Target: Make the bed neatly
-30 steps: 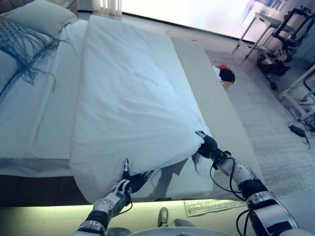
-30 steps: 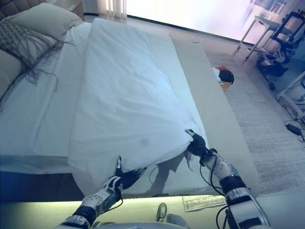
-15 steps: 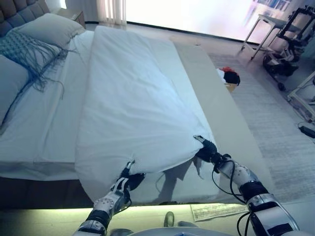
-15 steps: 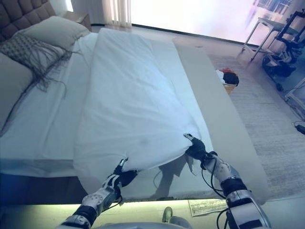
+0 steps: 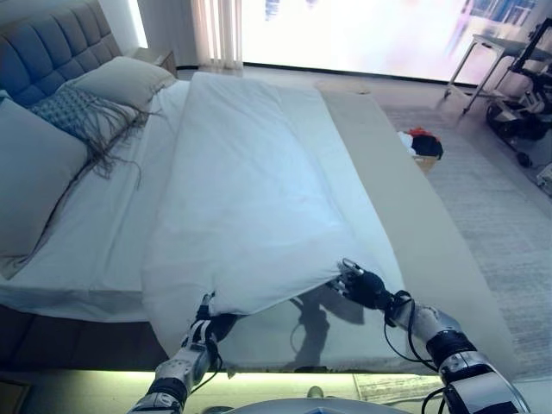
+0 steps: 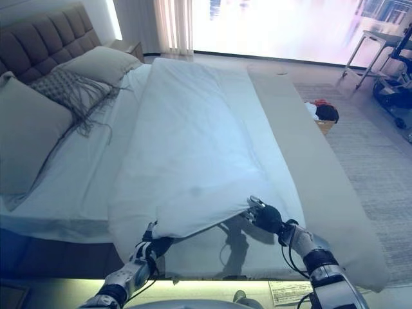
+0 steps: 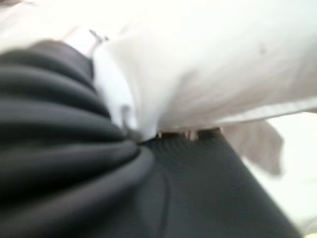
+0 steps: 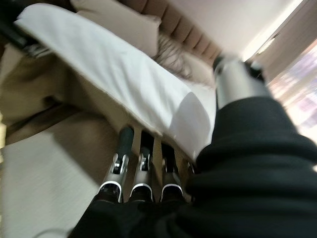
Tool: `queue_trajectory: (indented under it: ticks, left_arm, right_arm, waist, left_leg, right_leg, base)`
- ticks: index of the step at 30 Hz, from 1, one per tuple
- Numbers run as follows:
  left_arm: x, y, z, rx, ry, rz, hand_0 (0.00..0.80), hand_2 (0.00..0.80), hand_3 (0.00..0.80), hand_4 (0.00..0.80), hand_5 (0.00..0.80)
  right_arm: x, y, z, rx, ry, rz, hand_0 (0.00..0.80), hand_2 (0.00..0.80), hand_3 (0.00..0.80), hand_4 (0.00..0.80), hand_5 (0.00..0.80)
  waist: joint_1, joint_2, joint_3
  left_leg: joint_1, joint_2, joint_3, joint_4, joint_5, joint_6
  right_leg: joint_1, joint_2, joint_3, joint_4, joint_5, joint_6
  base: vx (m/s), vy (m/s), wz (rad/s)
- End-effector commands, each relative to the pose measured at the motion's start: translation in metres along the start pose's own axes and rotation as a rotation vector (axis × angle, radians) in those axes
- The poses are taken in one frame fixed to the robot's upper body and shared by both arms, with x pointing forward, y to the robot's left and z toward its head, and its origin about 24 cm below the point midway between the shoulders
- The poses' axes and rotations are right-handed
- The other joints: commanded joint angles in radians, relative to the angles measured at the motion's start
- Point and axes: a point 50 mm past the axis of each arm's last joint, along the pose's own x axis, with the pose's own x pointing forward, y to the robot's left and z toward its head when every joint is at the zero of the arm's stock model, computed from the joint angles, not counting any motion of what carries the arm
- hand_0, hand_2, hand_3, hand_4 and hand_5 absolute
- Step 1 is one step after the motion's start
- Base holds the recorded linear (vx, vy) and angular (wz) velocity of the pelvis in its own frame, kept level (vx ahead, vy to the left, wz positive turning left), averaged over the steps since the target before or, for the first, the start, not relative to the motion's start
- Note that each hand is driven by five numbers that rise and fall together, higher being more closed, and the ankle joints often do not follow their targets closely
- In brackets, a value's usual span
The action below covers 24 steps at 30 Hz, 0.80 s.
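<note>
The white duvet lies folded in a strip across the bed, its near edge lifted off the beige sheet. The left hand pinches a corner of that edge — fingers curled on cloth; the right hand is opening at the edge. Pillows sit at the headboard. Open carpet runs alongside, with a basket on it. A flat patterned thing lies on the floor — what it is can't be made out.

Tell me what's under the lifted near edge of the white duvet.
Under the white duvet, between the left hand and right hand, a beige bed cover shows in shadow. Farther up, the duvet lies flat and hides whatever is beneath.
</note>
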Motion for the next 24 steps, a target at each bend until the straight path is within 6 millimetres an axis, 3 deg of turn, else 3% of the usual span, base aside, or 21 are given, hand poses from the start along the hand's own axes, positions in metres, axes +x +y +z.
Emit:
queue_trajectory:
  ticks: [1,9,24]
  left_arm:
    - [-0.014,-0.012,0.061,0.036,-0.222,-0.027,0.8,0.8,0.8,0.8,0.8]
    - [-0.045,-0.016,0.113,0.122,-0.337,-0.01,0.8,0.8,0.8,0.8,0.8]
    - [-0.101,-0.06,0.194,0.319,-0.53,-0.015,0.8,0.8,0.8,0.8,0.8]
  right_arm:
    - [-0.029,-0.025,0.034,-0.038,-0.073,-0.067,0.0,0.0,0.0,0.0,0.0]
    - [-0.044,-0.048,0.017,-0.144,0.122,-0.145,0.0,0.0,0.0,0.0,0.0]
    - [-0.055,-0.064,0.014,-0.09,0.097,-0.252,0.0,0.0,0.0,0.0,0.0]
  waist:
    - [0.032,-0.049,0.0]
    - [0.073,-0.03,0.009]
    - [0.137,0.022,0.005]
  left_leg:
    - [-0.045,-0.047,-0.04,-0.001,-0.007,0.06]
    - [-0.063,-0.061,-0.072,-0.001,-0.002,0.06]
    - [-0.083,-0.11,-0.11,-0.001,0.005,0.082]
  right_leg:
    - [0.113,-0.064,-0.065,0.006,-0.119,0.06]
    - [0.117,-0.075,-0.096,0.006,-0.123,0.061]
    - [0.126,-0.108,-0.133,0.012,-0.11,0.077]
  base:
    - [-0.025,0.063,0.09]
    - [-0.052,0.071,0.15]
    - [-0.075,0.07,0.12]
